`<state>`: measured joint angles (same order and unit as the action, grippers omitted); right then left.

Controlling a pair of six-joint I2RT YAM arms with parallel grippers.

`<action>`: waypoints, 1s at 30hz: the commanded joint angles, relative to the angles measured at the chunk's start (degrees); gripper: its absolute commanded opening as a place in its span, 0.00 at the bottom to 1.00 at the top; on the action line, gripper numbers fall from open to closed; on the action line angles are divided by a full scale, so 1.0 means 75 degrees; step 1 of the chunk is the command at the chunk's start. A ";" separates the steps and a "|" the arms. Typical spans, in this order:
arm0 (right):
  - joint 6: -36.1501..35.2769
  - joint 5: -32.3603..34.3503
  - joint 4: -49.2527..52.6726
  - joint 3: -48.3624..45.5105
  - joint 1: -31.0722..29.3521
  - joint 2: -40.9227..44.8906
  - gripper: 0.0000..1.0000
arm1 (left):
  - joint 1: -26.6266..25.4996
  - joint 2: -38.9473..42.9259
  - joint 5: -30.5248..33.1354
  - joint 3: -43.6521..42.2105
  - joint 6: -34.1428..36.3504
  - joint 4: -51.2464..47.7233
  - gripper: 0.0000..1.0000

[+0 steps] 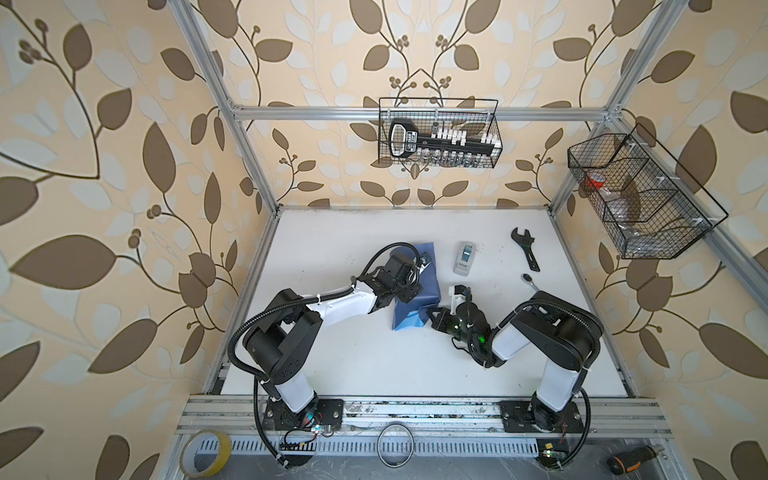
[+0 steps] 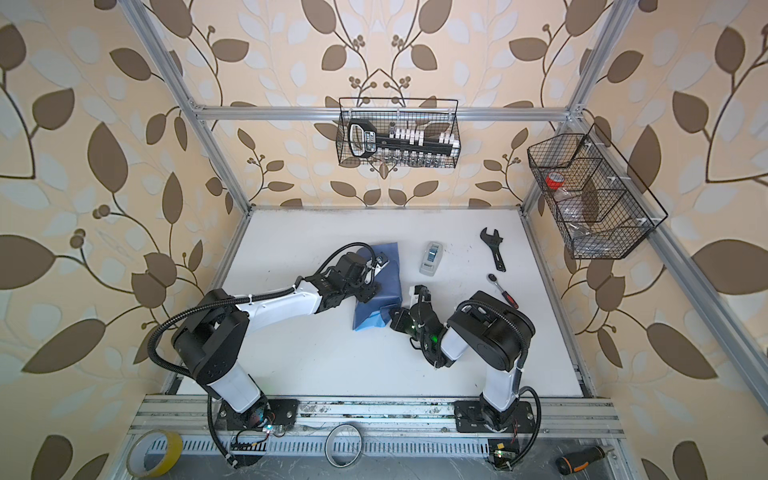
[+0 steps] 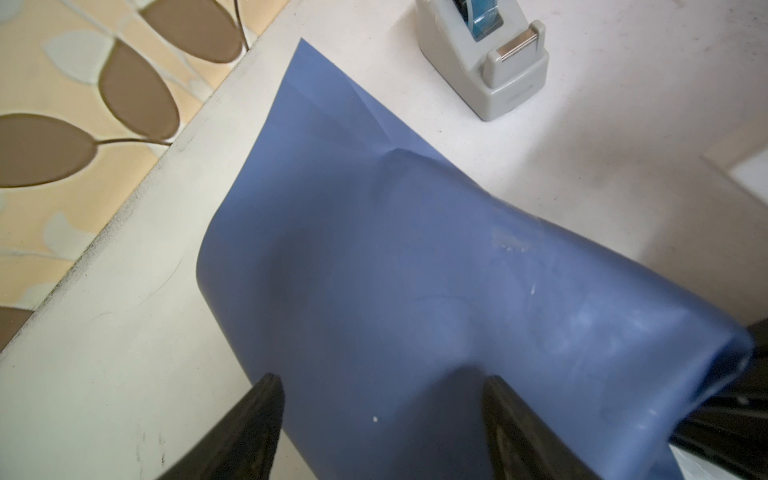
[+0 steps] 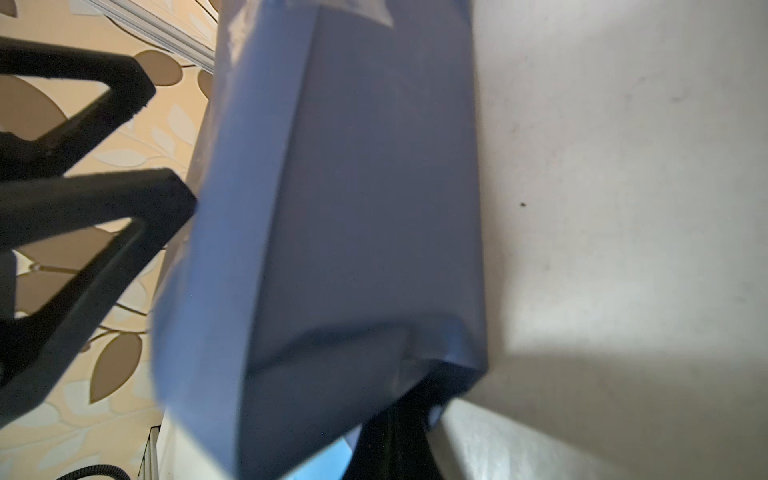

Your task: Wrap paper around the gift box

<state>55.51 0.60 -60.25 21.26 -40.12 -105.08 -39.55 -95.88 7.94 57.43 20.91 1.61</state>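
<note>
Two claws flank the slate-blue wrapping paper [image 1: 426, 291], bundled mid white surface [image 1: 353, 365], long axis far edge to near edge, gift box presumably inside, unseen. Your left claw [image 3: 382, 390] gapes astride it, gripping nothing; your closed right claw [image 1: 433, 318] sits at its near end

Both top views look down into a small work cell. Cream wallpaper [image 1: 104, 166] printed with large brown and pale grey leaves on thin dark stems fills the left, right and upper parts of the frame. A silver aluminium frame [image 1: 316, 112] of straight bars edges the cell. A black wire basket [image 1: 383, 124] hangs from the bar at upper centre and a second wire basket [image 1: 665, 237] hangs at the right edge. A scuffed white tabletop [image 1: 353, 365] fills the lower middle. A grooved metal rail [image 1: 415, 411] runs along its near edge. The light is soft and even.
</note>
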 commanded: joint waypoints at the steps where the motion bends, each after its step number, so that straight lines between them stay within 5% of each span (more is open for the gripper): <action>1: 0.0123 -0.0043 -0.0127 0.0073 -0.0021 -0.0086 0.05 | 0.0017 -0.0017 0.0061 -0.0321 0.0236 -0.0970 0.77; 30: 0.0214 0.0470 -0.0555 0.0014 -0.0082 -0.0606 0.05 | 0.0020 -0.0063 0.0066 -0.0310 0.0270 -0.0988 0.78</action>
<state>56.18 2.48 -65.25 21.65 -41.08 -107.66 -39.55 -95.85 7.97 57.43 20.99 1.61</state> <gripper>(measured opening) 0.047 0.779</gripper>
